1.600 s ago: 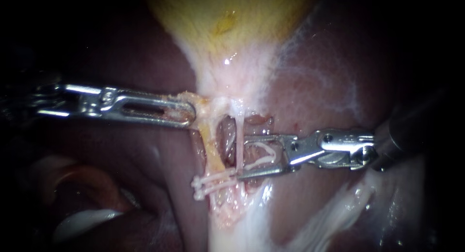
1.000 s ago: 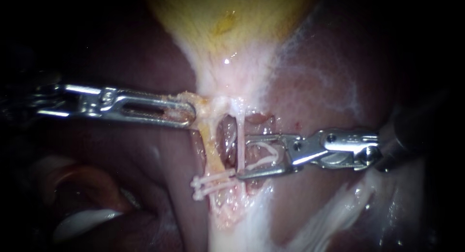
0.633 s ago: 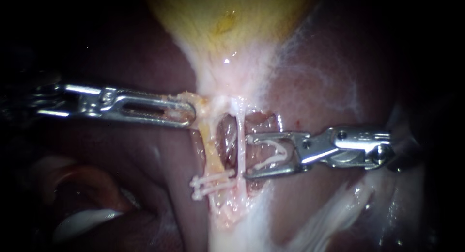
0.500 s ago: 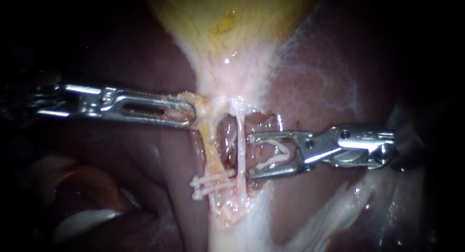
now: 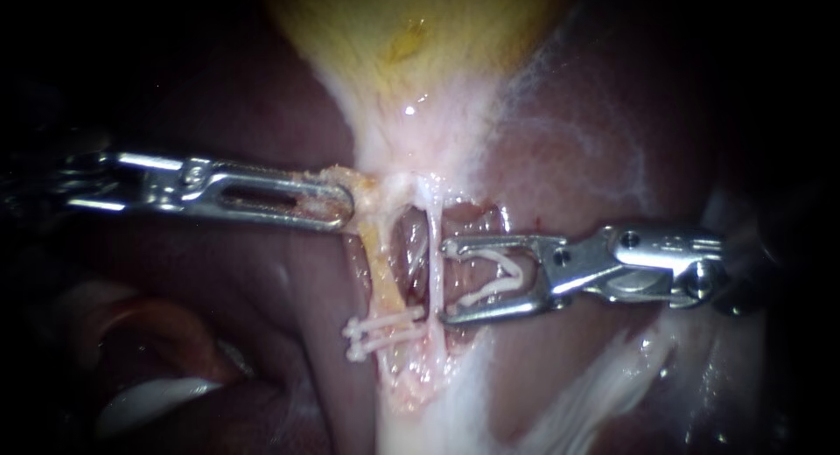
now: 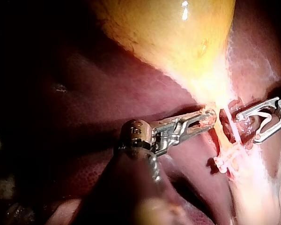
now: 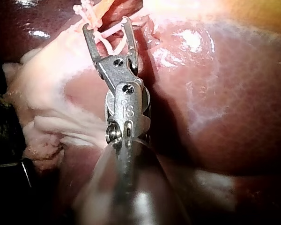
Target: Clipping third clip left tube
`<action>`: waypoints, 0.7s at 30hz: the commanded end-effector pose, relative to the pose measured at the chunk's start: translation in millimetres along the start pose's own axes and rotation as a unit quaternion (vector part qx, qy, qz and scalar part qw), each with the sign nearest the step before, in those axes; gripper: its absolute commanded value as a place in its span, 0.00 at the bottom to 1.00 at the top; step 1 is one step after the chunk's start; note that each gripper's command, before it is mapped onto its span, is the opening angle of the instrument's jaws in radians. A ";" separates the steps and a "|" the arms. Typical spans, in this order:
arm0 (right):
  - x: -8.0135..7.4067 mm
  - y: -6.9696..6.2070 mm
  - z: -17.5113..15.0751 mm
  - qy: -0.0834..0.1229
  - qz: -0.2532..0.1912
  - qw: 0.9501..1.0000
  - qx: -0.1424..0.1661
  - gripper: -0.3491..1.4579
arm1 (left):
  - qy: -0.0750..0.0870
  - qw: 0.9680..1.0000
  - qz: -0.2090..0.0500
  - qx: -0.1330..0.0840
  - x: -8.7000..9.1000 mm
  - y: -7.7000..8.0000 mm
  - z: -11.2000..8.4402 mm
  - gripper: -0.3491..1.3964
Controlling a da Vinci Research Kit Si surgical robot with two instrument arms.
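Observation:
Below the yellow gallbladder (image 5: pixel 411 44) run two tubes: a yellowish left tube (image 5: pixel 382 276) and a thin pale right tube (image 5: pixel 434 267). Two white clips (image 5: pixel 381 332) sit low across the left tube. My left instrument (image 5: pixel 339 206) is shut on tissue at the gallbladder's neck, holding it leftward; it is also seen in the left wrist view (image 6: pixel 208 119). My right instrument (image 5: pixel 446 280) has its jaws wide apart, carrying an open white clip (image 5: pixel 499 276). The jaw tips are just right of the thin tube. In the right wrist view the same clip (image 7: pixel 113 41) sits between my right instrument's jaws (image 7: pixel 107 28).
Dark red liver (image 5: pixel 245 332) lies on both sides of the tubes. A pale, glistening fold of tissue (image 5: pixel 595 385) runs under my right instrument's shaft. White fibrous tissue (image 5: pixel 437 411) continues below the clipped spot.
My right instrument has drawn back to the right with its clip; its jaw tips, earlier at the thin tube, now stand just right of it. My left instrument has held still.

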 end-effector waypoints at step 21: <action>-2.9 1.6 6.5 -0.001 0.002 1.000 0.003 0.44 | 0.000 1.000 0.000 0.000 0.1 -0.7 -0.2 0.00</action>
